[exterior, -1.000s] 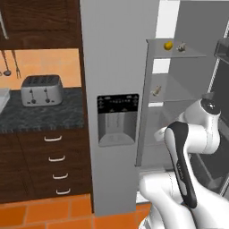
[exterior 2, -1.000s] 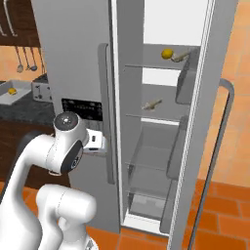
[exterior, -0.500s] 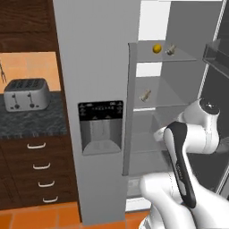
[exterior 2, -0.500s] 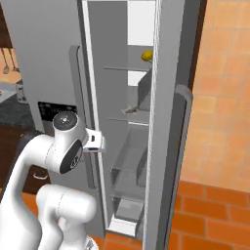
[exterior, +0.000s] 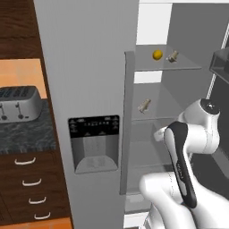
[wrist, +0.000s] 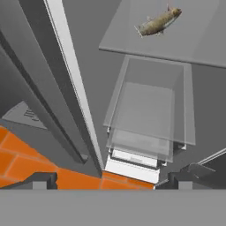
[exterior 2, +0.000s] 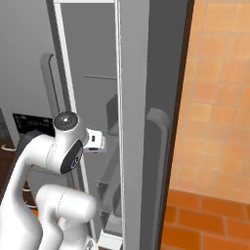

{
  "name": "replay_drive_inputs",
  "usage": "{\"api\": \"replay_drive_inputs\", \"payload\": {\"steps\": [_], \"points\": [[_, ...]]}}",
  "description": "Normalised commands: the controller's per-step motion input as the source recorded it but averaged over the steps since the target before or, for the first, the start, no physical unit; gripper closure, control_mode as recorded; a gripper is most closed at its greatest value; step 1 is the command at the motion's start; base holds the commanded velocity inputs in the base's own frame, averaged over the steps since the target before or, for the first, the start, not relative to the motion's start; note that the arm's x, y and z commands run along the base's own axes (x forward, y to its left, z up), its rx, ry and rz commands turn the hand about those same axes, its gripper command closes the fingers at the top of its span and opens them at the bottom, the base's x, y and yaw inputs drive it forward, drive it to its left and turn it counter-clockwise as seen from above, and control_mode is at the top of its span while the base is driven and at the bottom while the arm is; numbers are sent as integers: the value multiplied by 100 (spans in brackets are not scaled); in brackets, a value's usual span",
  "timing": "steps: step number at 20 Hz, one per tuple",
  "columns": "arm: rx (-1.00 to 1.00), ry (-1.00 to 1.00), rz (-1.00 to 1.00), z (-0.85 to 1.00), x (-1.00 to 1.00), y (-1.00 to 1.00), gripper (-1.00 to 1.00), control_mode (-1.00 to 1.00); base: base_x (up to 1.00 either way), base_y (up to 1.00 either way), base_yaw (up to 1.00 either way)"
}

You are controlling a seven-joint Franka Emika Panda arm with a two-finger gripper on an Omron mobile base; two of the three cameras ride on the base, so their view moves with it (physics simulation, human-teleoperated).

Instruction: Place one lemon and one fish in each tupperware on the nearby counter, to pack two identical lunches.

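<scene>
Hand (wrist: 106, 178) released, empty, low at fridge opening. Fish (wrist: 158, 22) on glass shelf (wrist: 198, 39) ahead, well apart; lemon (exterior: 157, 54) higher. Risk: arm clips the fridge door (exterior: 89, 89) edge while reaching.

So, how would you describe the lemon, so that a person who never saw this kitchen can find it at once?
Look into the open fridge, to the right of its ice dispenser. On the top glass shelf lies the lemon, left of a fish. It alone is round and yellow; both fish are slender and tan.
</scene>
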Motion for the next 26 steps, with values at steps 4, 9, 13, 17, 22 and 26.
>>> {"api": "replay_drive_inputs", "payload": {"steps": [4, 9, 13, 17, 22, 26], "points": [[0, 0, 0, -5, 11, -5, -100, -100, 26, -28, 0], [0, -4, 0, -19, 77, -10, -100, -100, 0, 0, 0], [7, -9, 0, -3, 100, -12, -100, -100, 0, 0, 0], [19, 0, -11, 12, 100, -11, -100, -100, 0, 0, 0], [17, 4, -21, 16, 82, -1, -100, -100, 0, 0, 0], [9, 4, -23, -3, 63, -28, -100, -100, 0, 0, 0]]}}
